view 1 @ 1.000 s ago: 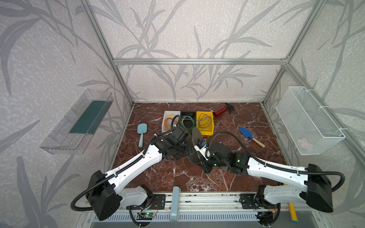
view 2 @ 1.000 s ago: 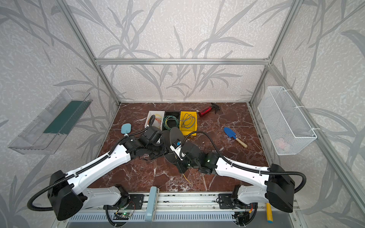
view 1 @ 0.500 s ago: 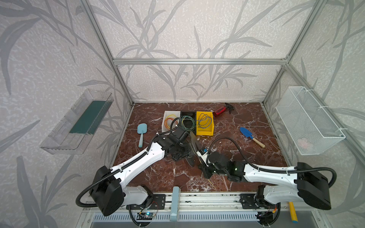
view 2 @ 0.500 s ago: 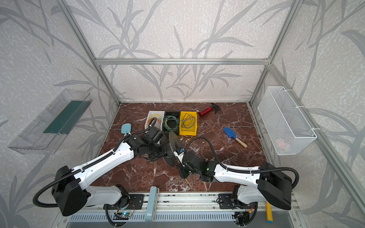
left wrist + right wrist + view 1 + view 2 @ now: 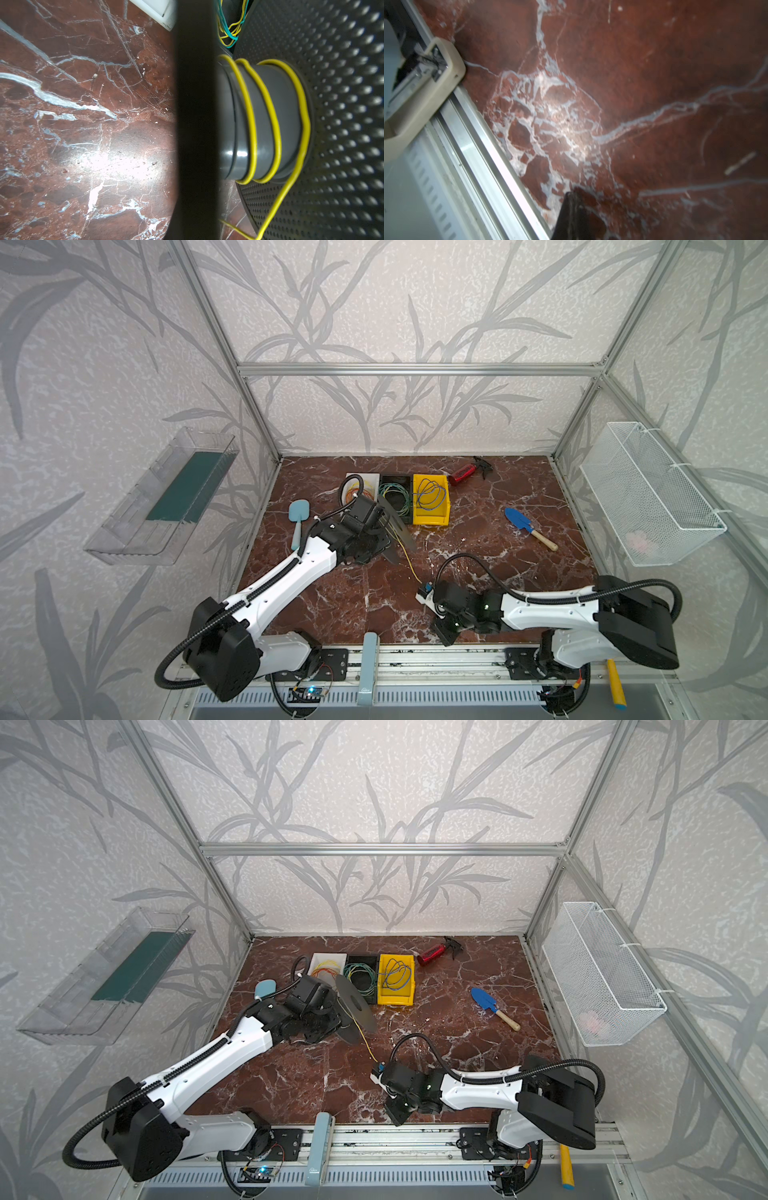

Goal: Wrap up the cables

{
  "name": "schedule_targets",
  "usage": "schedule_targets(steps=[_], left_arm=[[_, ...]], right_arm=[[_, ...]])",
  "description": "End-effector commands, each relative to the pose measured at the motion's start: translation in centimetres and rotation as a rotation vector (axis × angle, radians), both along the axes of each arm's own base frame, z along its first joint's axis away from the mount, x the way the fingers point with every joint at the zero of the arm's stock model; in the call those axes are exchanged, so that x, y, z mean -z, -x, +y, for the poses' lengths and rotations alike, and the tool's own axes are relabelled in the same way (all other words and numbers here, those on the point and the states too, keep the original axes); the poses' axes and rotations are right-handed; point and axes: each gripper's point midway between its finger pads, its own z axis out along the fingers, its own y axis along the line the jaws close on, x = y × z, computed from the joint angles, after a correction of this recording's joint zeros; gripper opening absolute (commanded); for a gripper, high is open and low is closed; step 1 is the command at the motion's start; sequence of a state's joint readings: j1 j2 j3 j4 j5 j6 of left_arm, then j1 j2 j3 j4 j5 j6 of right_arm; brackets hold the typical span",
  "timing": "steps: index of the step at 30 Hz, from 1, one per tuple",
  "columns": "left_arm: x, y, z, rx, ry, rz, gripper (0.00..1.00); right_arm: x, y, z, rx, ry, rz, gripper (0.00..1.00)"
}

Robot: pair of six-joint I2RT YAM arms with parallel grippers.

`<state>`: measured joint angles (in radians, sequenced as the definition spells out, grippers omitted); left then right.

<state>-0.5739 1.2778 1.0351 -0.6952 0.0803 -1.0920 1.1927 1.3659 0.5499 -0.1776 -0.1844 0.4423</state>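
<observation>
**Red-brown marble-patterned tabletop**. The right arm lies low along its front edge, close to the aluminium front rail. Judged risk: there looks to be little room on that side, so a pull further forward could run the wrist into the rail.

**Dark grey plastic spool with perforated flanges**. It is raised and tilted at centre-left, near the yellow plastic bin, and the left gripper is clenched on it.
- The hold seems to be on a flange only, so a hard tug along the wire could twist the spool in the jaws or lever it free.
- A swinging flange could also clip the bin.

**Right gripper**. The claw is clenched.
- The right wrist view shows one dark fingertip and no yellow, so I cannot tell whether it pinches the wire.
- In both top views the wire's straight run ends at this wrist and is hidden beyond it.
- If nothing is pinched, tension would be lost the moment either arm moves.

**Thin bright yellow insulated wire**. It makes three turns on the spool's grey hub, then runs as a free span down to the right wrist.
- Two turns sit snug. The third, against the far flange, is loose and kinked.
- The wire is springy, so any slack could let that turn spring off or cross its neighbours.
- Overpulling could drag the turns sideways along the smooth hub.
</observation>
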Motion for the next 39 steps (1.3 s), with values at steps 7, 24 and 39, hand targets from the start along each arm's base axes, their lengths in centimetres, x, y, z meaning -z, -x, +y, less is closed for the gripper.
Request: schedule_targets(steps=[7,24,39], left_arm=[[-3.5,-1.1,1.0,0.029,-0.089,-0.112,0.0],[-3.7,1.2,-3.1,0.41,-0.128,-0.156,0.0],[-2.1,7.6,-4.1,0.895,-0.256,-0.148,0.0]], right_arm=[[-14.0,0.7,-1.5,-0.043,-0.243,-0.131,0.34],[-35.2,-12.3,-5.8,0.336,-0.651,-0.314,0.65],[-31.8,-22.4,-8.4,0.501,-0.832,-0.139,0.76]])
